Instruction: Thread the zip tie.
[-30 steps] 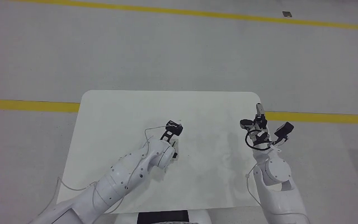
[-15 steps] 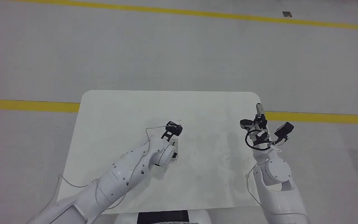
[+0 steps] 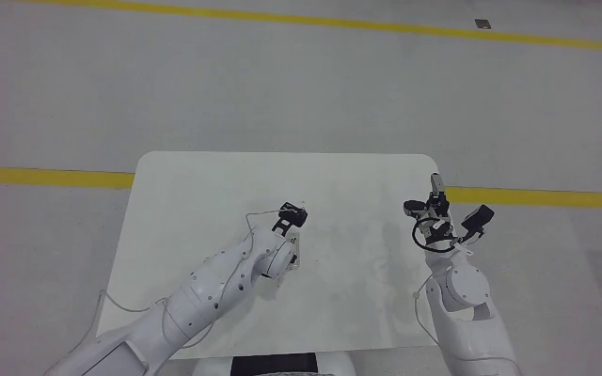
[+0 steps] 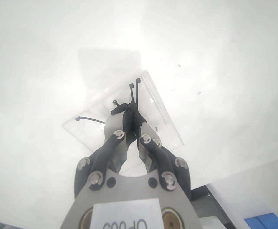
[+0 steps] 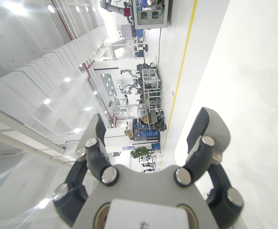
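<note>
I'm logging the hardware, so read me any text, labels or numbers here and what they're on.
Left label, on the left end effector: upside-down print, cut by the frame edge, not readable.
Right label, on the right end effector: print mostly cut off, not readable.
Zip ties, tray, table: no text.

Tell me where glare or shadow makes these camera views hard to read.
Left wrist view: glare washes the white table, so the clear tray barely stands out; the black zip ties in the shut left gripper read plainly. Right wrist view: ceiling lamps flare past the open right gripper. Top view: even light on the table, no harsh glare.
</note>
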